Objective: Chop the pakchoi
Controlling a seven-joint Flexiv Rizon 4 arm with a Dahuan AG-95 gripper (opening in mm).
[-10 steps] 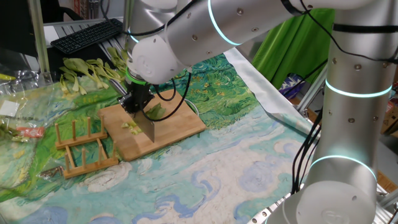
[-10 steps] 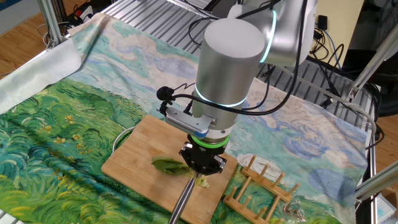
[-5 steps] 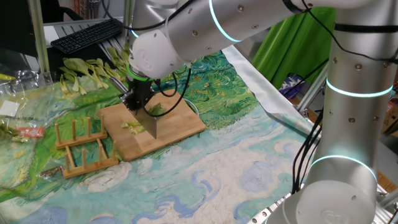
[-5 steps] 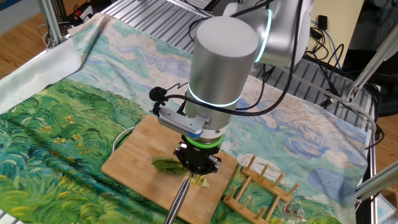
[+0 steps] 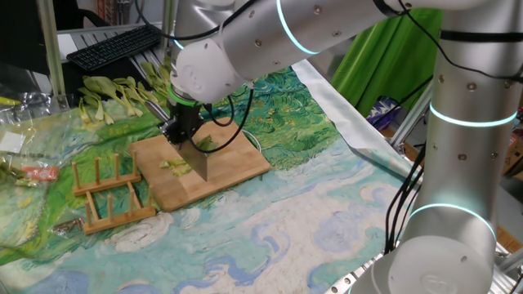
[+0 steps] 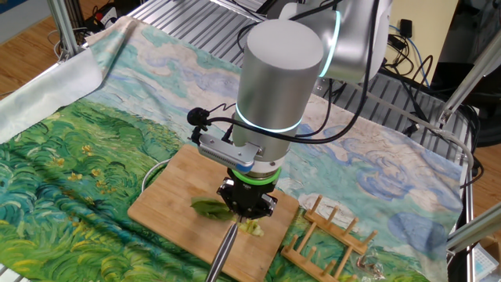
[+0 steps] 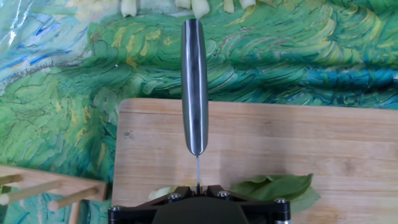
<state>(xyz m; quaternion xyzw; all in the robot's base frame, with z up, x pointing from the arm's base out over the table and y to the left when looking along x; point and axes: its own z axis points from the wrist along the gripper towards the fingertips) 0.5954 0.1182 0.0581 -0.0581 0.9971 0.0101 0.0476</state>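
While the arm hangs straight down over the cutting board point(image 5: 219, 167), the gripper point(image 6: 247, 205) has its jaws pinched nearly all the way together on a knife point(image 7: 194, 87). From the hand view the steel handle runs straight out from between the fingers, and the blade shows only as a thin edge-on line just below it. In one fixed view the broad blade point(image 5: 196, 162) stands upright with its edge down on the board.

The pakchoi point(image 6: 211, 208) lies on the wooden board right under the gripper: a dark green leaf on one side of the blade, and a few pale cut pieces point(image 5: 172, 166) on the other side, close beside the blade.

The board sits on a tablecloth point(image 6: 70, 157) printed with swirling green fields and blue-white sky. A wooden rack point(image 5: 106, 193) with upright pegs stands just beside the board. Further back on the cloth lies a bunch of whole, larger pakchoi stalks point(image 5: 122, 91), well apart from the board, with a black keyboard point(image 5: 114, 45) behind them. A green cloth point(image 5: 376, 57) hangs at the far side of the room.
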